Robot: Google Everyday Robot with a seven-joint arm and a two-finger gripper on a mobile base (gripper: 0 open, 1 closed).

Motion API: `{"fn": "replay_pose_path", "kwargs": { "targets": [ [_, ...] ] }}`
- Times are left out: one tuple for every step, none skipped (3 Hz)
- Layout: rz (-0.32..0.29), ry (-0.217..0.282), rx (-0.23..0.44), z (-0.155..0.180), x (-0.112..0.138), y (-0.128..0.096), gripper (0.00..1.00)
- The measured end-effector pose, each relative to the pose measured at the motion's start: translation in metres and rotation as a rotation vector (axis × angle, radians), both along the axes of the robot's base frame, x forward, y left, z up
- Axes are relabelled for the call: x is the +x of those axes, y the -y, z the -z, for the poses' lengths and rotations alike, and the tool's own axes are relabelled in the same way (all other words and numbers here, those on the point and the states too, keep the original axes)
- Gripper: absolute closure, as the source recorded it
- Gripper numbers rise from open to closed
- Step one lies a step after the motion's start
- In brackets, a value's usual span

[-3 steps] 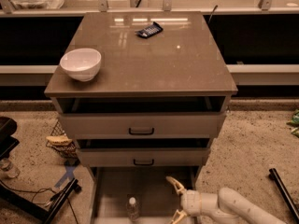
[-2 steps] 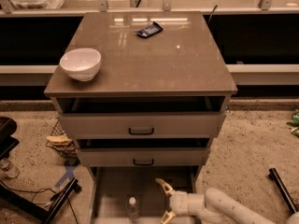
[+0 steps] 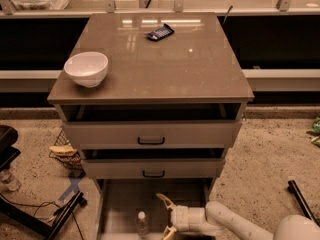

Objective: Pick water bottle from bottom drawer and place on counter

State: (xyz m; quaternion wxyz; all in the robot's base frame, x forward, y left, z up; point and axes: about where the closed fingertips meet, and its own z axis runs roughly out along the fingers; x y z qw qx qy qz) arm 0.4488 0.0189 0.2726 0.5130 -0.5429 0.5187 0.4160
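Note:
The water bottle (image 3: 142, 223), small and clear with a white cap, stands upright on the pale floor of the bottom drawer (image 3: 122, 204), which is pulled out at the bottom of the view. My gripper (image 3: 166, 215) is open inside that drawer, just right of the bottle, one finger (image 3: 165, 201) above and one at the bottom edge, not touching the bottle. The white arm reaches in from the lower right. The glossy grey-brown counter (image 3: 165, 64) tops the cabinet.
A white bowl (image 3: 86, 68) sits at the counter's left front, a dark blue packet (image 3: 159, 32) at its back. Two drawers with black handles (image 3: 151, 141) overhang the bottom drawer. A wire basket (image 3: 64, 151) and black stand with cables lie on the floor to the left.
My gripper and arm have moved left across the bottom drawer, closing most of the distance to the bottle. The bottle has not moved.

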Motion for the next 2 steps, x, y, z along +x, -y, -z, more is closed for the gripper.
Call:
{"fn": "replay_pose_path", "kwargs": {
  "targets": [
    [-0.007,0.003,-0.023,0.018,0.006,-0.01,0.0],
    [-0.035,-0.005,-0.051,0.025,0.002,-0.026,0.0]
  ]
}}
